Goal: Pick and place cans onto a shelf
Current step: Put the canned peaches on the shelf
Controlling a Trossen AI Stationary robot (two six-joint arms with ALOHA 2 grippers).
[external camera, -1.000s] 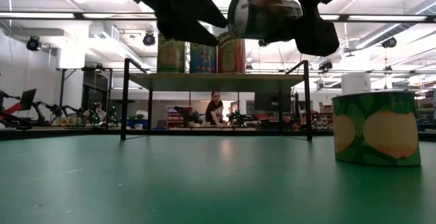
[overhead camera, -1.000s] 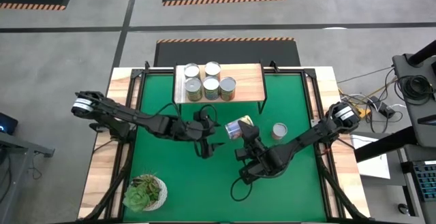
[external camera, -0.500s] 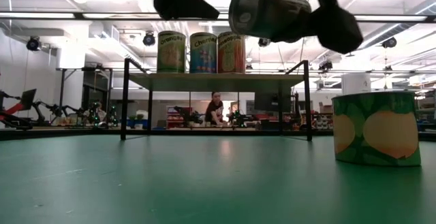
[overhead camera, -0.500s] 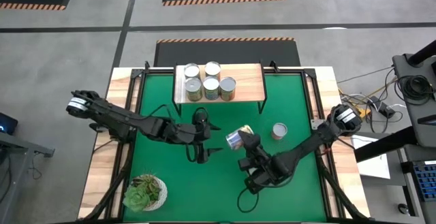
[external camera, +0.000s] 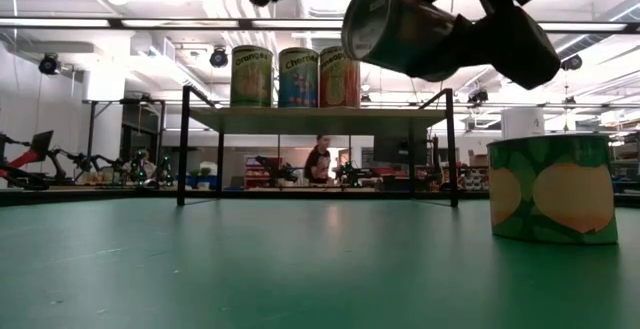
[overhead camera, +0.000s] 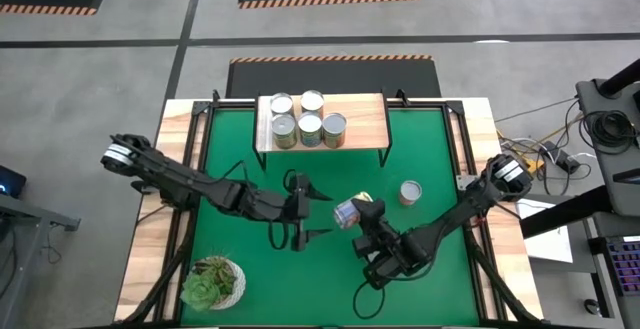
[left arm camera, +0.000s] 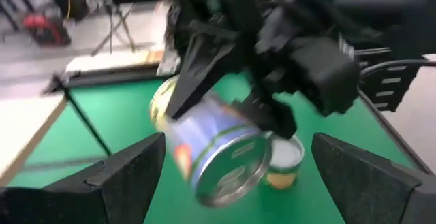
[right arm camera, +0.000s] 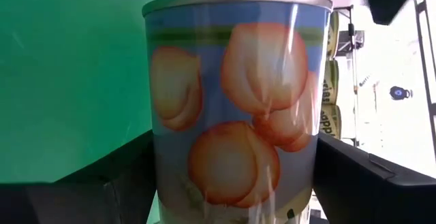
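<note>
My right gripper (overhead camera: 360, 212) holds one can (overhead camera: 346, 212), blue-labelled with peach pictures, in the air over the middle of the green mat. My left gripper (overhead camera: 322, 214) stands open just left of it, its fingers apart from the can, whose shiny end (left arm camera: 231, 173) faces them. A second can (overhead camera: 409, 191) stands upright on the mat to the right. Several more cans (overhead camera: 308, 119) stand on the left part of the shelf (overhead camera: 365, 119) at the far edge. My right gripper pinches the can's label wall (right arm camera: 231, 115) between its two fingers (right arm camera: 116, 190), one on each side. The fingers come nearly level from the table's right. The can is lifted clear of the mat and lies tilted, almost on its side (external camera: 395, 31).
A potted succulent (overhead camera: 212, 281) stands at the near left corner of the mat. The shelf's right third is bare board. The shelf's black legs (external camera: 182, 149) stand on the mat. In the low view, people and equipment show in the room behind.
My right gripper has carried the can a little toward the table's near edge and rolled, so the can's shiny end turns more toward the near side. My left gripper, open all along, has risen, swung toward the near edge and turned.
</note>
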